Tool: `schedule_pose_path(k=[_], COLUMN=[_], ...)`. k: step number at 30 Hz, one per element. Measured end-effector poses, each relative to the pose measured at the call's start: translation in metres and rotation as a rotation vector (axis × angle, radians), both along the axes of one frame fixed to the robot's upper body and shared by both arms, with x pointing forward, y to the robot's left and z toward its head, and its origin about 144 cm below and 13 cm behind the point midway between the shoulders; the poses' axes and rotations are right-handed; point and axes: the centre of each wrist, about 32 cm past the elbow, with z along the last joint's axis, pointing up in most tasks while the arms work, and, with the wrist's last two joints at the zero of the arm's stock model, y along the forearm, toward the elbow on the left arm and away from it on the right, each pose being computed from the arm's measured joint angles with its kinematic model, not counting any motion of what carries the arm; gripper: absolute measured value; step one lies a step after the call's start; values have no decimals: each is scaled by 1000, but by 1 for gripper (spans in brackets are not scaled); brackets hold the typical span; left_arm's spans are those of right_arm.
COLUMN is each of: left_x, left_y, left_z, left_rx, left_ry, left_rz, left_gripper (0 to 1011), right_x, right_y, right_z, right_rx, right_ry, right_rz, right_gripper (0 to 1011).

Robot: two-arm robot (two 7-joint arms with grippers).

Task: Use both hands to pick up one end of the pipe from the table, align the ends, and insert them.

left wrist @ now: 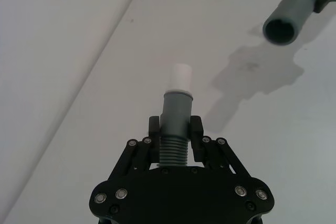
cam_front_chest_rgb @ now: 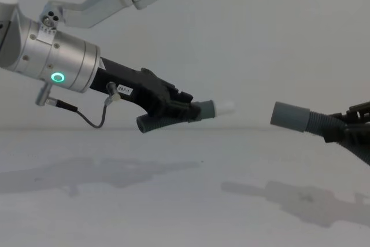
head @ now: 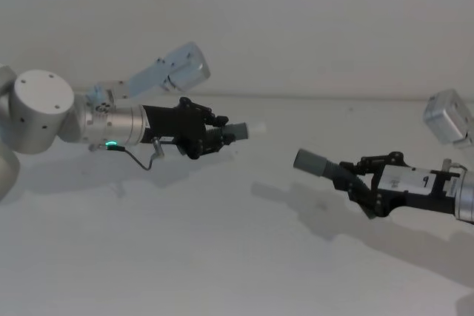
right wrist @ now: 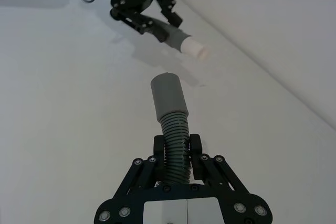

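The right hand (head: pixel 354 183), up over the right side of the tabletop (head: pixel 222 264), pinches the ribbed part of one hose piece (right wrist: pixel 175 132) — its plain grey cuff (head: pixel 312 162) points left. Farther back, near the far edge on the left half, the left hand (head: pixel 211 137) is clamped where the cuff meets the ribs of the second hose piece (left wrist: pixel 174 149), also held clear, whose cuff (left wrist: pixel 176 107) ends in a whitish tip (left wrist: pixel 181 76) — the two cuffs face each other, well apart.
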Motion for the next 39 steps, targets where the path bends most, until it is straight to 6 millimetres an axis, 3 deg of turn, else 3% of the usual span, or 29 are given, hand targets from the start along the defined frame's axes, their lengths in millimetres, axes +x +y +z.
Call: schedule_pose_path(k=[16, 39], left_x=[-2, -6], left_y=[11, 9], left_z=[3, 4], left_rx=[6, 23], left_ry=[-65, -93], left_rz=[-141, -219], left_gripper=[330, 330], right_x=[3, 7], right_y=[2, 4], right_z=[5, 4], right_rx=[-47, -64], right_ry=[-16, -16], right_rz=[56, 54], right_gripper=[282, 282])
